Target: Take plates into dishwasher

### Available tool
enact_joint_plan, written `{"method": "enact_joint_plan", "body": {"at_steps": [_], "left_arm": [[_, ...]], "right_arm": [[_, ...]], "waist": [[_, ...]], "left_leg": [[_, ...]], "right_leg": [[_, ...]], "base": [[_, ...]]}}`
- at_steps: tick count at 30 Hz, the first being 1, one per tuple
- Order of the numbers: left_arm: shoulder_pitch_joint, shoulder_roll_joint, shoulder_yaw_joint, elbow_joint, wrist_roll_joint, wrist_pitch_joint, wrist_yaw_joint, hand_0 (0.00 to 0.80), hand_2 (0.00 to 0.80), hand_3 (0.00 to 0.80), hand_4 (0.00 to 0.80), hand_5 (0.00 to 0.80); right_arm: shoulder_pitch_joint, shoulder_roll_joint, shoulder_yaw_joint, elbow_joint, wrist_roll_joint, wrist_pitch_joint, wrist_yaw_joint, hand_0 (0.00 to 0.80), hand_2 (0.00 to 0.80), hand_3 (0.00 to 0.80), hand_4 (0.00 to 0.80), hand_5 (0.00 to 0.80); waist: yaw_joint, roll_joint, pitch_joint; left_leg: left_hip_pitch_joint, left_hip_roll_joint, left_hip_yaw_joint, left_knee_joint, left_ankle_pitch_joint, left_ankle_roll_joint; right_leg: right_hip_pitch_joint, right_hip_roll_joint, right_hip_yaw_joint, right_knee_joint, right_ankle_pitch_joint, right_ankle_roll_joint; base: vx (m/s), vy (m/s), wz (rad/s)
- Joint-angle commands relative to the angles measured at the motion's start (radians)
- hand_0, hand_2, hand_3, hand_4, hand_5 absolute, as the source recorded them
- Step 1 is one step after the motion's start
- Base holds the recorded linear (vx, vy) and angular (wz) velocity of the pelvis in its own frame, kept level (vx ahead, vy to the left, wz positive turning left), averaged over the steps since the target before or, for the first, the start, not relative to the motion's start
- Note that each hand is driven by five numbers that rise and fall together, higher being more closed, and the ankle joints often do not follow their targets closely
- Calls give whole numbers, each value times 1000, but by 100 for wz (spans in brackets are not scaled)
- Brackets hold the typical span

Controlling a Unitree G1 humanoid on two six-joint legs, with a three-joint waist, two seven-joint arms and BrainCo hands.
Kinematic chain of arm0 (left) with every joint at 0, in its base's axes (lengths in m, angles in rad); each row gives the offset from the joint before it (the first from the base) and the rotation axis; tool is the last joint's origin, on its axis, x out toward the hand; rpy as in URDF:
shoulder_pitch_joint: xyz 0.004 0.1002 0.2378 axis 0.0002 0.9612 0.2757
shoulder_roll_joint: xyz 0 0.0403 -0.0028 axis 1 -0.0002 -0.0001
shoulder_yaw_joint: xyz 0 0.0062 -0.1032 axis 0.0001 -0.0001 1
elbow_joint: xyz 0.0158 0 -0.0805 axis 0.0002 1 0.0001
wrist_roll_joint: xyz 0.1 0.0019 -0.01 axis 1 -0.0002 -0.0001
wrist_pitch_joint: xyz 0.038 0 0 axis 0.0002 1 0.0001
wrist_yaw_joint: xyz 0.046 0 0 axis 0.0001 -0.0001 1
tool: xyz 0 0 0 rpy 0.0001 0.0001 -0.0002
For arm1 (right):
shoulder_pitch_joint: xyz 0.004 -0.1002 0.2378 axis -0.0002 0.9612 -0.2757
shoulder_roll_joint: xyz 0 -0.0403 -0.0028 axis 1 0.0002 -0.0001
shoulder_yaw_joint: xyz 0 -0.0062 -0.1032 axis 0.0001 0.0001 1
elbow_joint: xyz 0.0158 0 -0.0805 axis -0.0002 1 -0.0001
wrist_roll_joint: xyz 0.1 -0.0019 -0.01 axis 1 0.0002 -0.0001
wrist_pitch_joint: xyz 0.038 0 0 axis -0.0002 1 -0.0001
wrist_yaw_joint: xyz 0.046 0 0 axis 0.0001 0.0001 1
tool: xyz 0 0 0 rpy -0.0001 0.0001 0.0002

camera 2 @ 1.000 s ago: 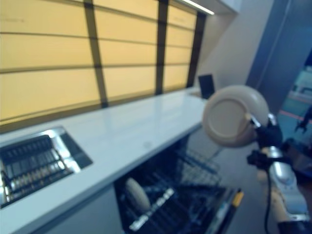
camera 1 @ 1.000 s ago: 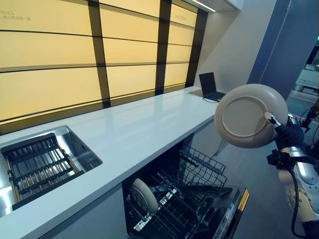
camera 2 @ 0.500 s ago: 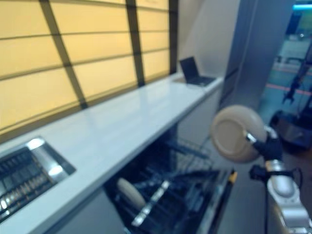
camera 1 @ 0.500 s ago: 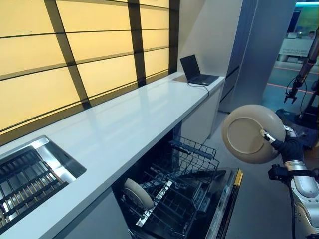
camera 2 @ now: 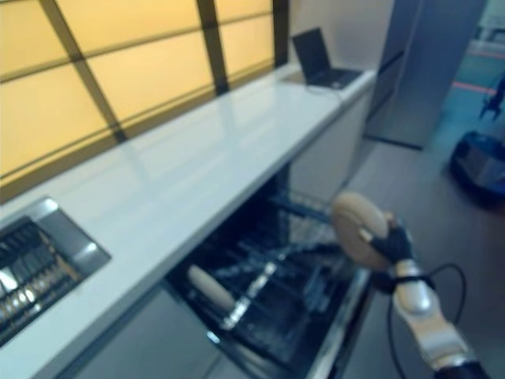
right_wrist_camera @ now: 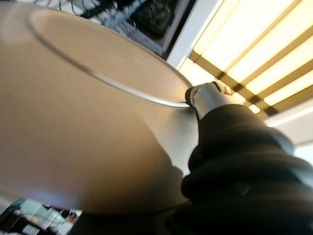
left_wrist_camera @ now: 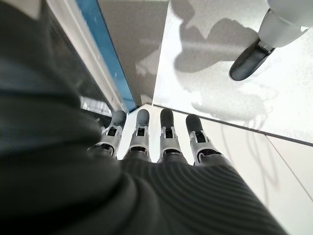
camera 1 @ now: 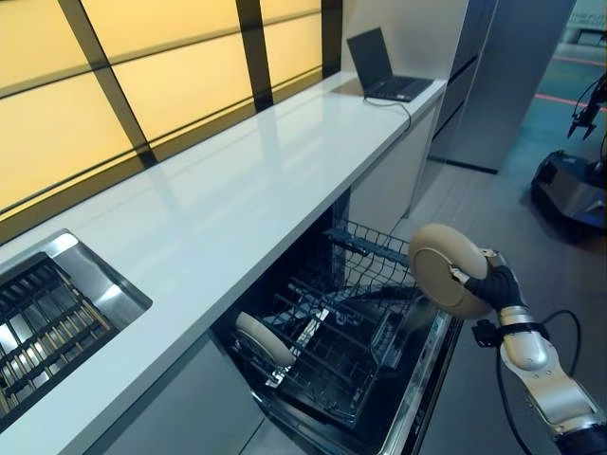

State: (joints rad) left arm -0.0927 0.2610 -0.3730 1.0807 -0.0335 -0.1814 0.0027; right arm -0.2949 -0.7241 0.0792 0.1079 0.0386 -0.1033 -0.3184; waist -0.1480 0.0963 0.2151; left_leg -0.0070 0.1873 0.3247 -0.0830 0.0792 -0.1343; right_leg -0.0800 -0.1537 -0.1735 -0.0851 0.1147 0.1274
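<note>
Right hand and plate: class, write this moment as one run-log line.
right hand: shut on beige plate | plate: held on edge above open dishwasher rack | rack: one plate already slotted | left hand: open, idle

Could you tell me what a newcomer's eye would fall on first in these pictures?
Most likely the beige plate held on edge in the right hand, just above the open dishwasher's door. Then the pulled-out dishwasher rack under the white counter, with another plate already standing in its near end.
</note>
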Motion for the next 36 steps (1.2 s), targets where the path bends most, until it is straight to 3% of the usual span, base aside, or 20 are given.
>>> {"method": "enact_joint_plan", "body": {"at_steps": [1,17,36], "left_arm": [[-67,34,-27,2,-7,-2,17,0,0,0,0,0],[-133,22,-61,1,3,15,33,0,0,0,0,0],[-159,41,-74,-2,16,16,21,0,0,0,0,0]], "right_arm": [[-143,27,9,17,-58,-38,-42,800,800,800,800,800],[-286,72,129,99,-151,-10,-102,800,800,800,800,800],[-399,63,207,196,-202,56,-93,800,800,800,800,800]], "waist": [[11,-69,20],[57,-42,81],[108,-57,106]], "left_leg": [[-52,-28,-23,-4,17,34],[-94,-45,-73,-4,31,37],[-118,-55,-107,-4,31,45]], "right_leg": [[-24,7,4,61,-45,-18],[-58,-7,-39,94,-59,-27],[-67,-9,-72,94,-49,-21]], "base": [[-25,-4,6],[-22,0,8],[-5,-12,6]]}}
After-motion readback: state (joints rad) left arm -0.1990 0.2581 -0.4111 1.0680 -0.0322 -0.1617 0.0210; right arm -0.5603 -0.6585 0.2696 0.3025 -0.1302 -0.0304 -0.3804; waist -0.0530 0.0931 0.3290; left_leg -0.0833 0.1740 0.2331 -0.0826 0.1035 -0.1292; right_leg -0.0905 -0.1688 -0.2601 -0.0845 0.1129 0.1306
